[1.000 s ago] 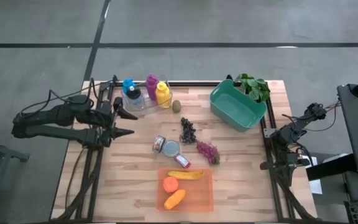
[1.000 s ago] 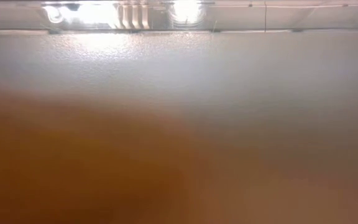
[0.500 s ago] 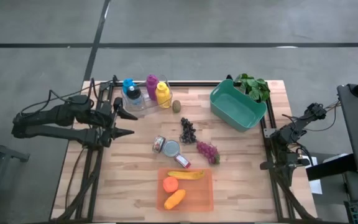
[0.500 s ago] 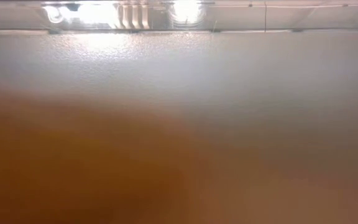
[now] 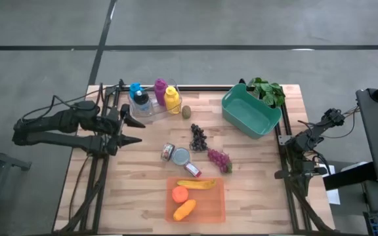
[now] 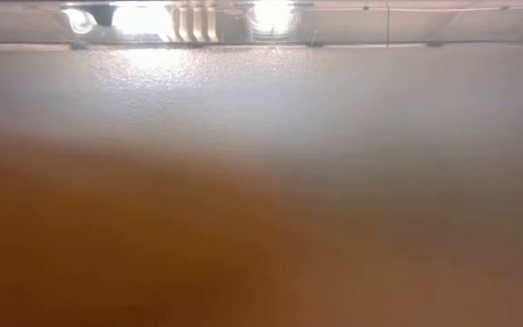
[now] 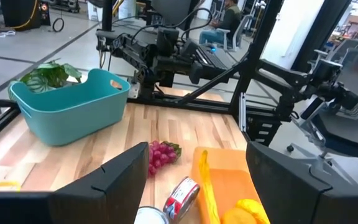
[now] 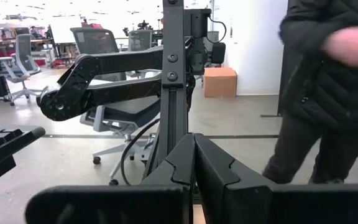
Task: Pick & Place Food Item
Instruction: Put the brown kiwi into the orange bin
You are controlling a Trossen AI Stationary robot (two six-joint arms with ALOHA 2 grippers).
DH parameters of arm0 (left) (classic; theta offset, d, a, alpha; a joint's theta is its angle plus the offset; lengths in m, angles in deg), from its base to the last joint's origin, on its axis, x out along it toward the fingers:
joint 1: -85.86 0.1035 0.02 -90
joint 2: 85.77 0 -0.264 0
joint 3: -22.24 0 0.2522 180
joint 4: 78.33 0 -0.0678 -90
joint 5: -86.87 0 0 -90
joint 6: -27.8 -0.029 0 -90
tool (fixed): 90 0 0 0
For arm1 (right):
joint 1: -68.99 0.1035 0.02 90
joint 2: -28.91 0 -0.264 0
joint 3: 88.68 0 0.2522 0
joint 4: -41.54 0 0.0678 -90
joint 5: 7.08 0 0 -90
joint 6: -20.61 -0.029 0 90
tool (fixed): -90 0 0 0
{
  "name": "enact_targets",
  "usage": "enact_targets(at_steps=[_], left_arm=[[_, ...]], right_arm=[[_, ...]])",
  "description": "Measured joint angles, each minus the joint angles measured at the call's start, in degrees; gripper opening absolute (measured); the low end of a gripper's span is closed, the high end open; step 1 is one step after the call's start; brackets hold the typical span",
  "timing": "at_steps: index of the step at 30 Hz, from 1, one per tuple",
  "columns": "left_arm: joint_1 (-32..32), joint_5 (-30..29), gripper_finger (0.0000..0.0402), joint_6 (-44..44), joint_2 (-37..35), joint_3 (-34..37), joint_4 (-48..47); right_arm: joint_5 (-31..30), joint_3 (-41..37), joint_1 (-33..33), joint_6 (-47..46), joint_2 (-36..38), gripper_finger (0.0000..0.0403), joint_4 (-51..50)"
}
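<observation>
Food lies on the wooden table (image 5: 136, 196). Dark grapes (image 5: 197, 137) and red grapes (image 5: 219, 159) are at its middle, and a kiwi (image 5: 186, 111) sits farther back. A banana (image 5: 197, 184), an orange fruit (image 5: 180, 194) and a carrot-like piece (image 5: 184, 210) lie in an orange tray (image 5: 214, 204) near the front edge. A teal bin (image 5: 251, 111) stands at the far right. My left gripper (image 5: 138, 130) hovers open at the left side, pointing level toward the middle; the red grapes (image 7: 160, 154) and the tray (image 7: 225, 186) lie ahead of it. My right gripper (image 8: 194, 158) is shut, folded back off the right edge.
Three cans (image 5: 181, 156) lie between the grapes and the tray. Blue, magenta and yellow bottles (image 5: 153, 97) stand at the far left. A leafy green (image 5: 268, 90) lies behind the bin. A blurred orange shape fills the lower half of the low view. A person in a dark jacket (image 8: 328, 93) stands beyond the right arm.
</observation>
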Motion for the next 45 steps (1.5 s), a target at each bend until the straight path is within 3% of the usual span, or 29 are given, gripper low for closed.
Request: enact_targets(at_steps=[32, 35, 41, 43, 45], left_arm=[[0.00, 0.00, 0.0275, -0.04, 0.00, 0.08, -2.43], [0.02, 0.01, 0.0275, -0.04, 0.01, 0.08, -2.43], [0.02, 0.01, 0.0275, -0.04, 0.00, 0.08, -2.43], [0.02, 0.00, 0.0275, -0.04, 0.02, 0.08, -2.44], [0.02, 0.02, 0.0275, -0.04, 0.00, 0.08, -2.43]], right_arm=[[-0.38, 0.02, -0.02, 1.75, 0.02, 0.0008, 0.01], [-7.30, 0.01, -0.02, 8.28, 0.02, 0.0008, 1.04], [-46.06, 0.00, -0.04, 28.28, 0.04, 0.0008, 3.34], [-51.90, 0.00, -0.11, 30.72, 0.04, 0.0008, 2.76], [-52.44, 0.00, -0.13, 34.53, -0.07, 0.0008, 1.76]])
